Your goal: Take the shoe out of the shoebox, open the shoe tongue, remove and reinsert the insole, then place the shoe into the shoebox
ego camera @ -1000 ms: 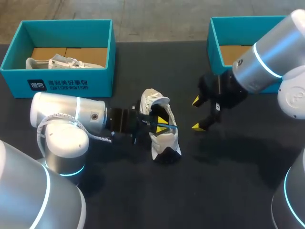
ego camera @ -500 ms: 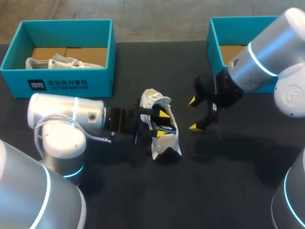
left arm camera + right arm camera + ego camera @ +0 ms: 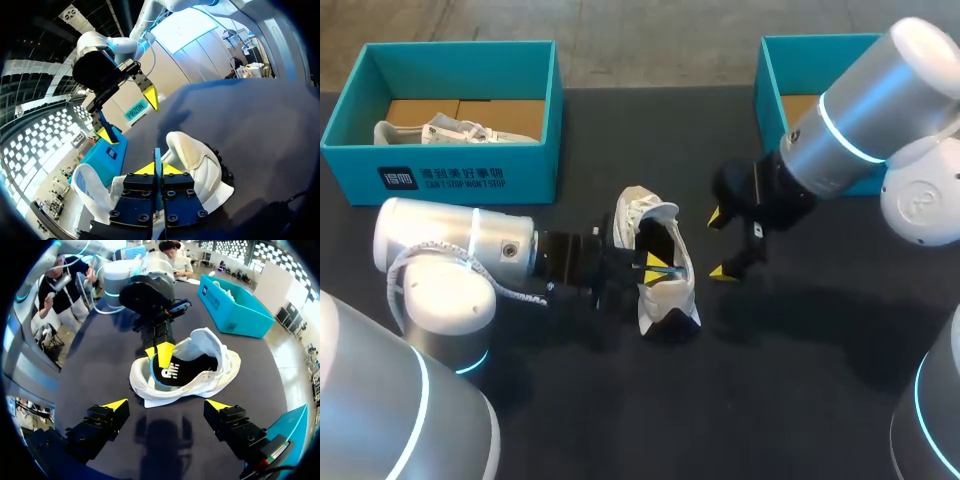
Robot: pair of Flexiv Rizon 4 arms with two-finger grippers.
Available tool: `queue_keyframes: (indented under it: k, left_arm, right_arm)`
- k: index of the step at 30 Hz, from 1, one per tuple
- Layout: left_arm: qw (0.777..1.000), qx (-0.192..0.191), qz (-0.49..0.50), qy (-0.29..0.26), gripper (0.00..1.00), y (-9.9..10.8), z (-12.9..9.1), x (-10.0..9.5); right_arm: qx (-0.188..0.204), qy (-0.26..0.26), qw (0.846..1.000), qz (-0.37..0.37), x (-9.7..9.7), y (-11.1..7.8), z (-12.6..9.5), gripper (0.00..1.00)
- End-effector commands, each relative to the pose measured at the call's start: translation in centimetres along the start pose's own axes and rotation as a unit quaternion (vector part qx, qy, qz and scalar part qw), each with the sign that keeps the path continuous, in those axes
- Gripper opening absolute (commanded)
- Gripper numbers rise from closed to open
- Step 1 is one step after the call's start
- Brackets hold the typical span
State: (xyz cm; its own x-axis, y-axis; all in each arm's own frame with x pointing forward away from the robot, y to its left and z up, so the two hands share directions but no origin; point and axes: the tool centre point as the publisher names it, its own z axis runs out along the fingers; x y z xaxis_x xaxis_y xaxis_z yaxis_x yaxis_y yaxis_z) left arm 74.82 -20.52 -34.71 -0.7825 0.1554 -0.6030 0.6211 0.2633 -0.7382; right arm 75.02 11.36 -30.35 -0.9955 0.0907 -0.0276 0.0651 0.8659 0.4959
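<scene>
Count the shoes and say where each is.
2. One white shoe lies on the table; a second shoe sits in the left shoebox. The right shoebox is partly hidden, so another may be inside.

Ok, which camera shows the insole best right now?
The right wrist view: the insole lies face-on inside the shoe, one end pinched by the left gripper. The head view shows only a dark sliver of it; the left wrist view shows only its thin edge at that gripper.

surface: black table (image 3: 620,420) | mid-table: white shoe (image 3: 670,300) upright | beyond shoe, to its left: teal shoebox (image 3: 530,165) | beyond shoe, to its right: second teal shoebox (image 3: 770,90)
</scene>
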Motion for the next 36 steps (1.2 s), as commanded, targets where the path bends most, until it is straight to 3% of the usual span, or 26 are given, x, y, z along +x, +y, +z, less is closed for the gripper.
queue_keyframes:
  k: [1, 27, 28, 29, 31, 32, 36]
  left_arm:
    - [1.000, -0.003, -0.001, 0.000, 0.00, 0.6, 0.5, -0.2]
    - [1.000, -0.011, -0.001, 0.007, 0.00, 1.6, 1.1, 0.3]
    - [1.000, -0.011, -0.001, 0.007, 0.05, 1.5, 1.1, 0.3]
    - [1.000, -0.011, 0.000, 0.007, 0.20, 1.4, 1.0, 0.2]
    - [1.000, -0.010, 0.003, 0.002, 0.62, 1.1, 0.8, 0.0]
    - [1.000, -0.008, 0.003, -0.002, 0.87, 0.8, 0.6, -0.2]
    - [1.000, -0.004, 0.005, -0.008, 0.89, 0.0, 0.3, -0.7]
  right_arm:
    - [-0.011, -0.008, 1.000, 0.022, -0.1, -0.1, 0.3, 1.00]
    - [-0.017, -0.037, 0.995, 0.086, 2.1, -2.6, 0.4, 1.00]
    - [-0.018, -0.037, 0.995, 0.088, 2.2, -2.7, 0.4, 1.00]
    - [-0.019, -0.037, 0.995, 0.090, 2.2, -2.8, 0.5, 1.00]
    - [-0.020, -0.037, 0.995, 0.091, 2.2, -2.9, 0.5, 1.00]
    - [-0.020, -0.037, 0.995, 0.092, 2.2, -2.9, 0.5, 1.00]
    - [-0.020, -0.036, 0.995, 0.093, 2.3, -2.9, 0.6, 1.00]
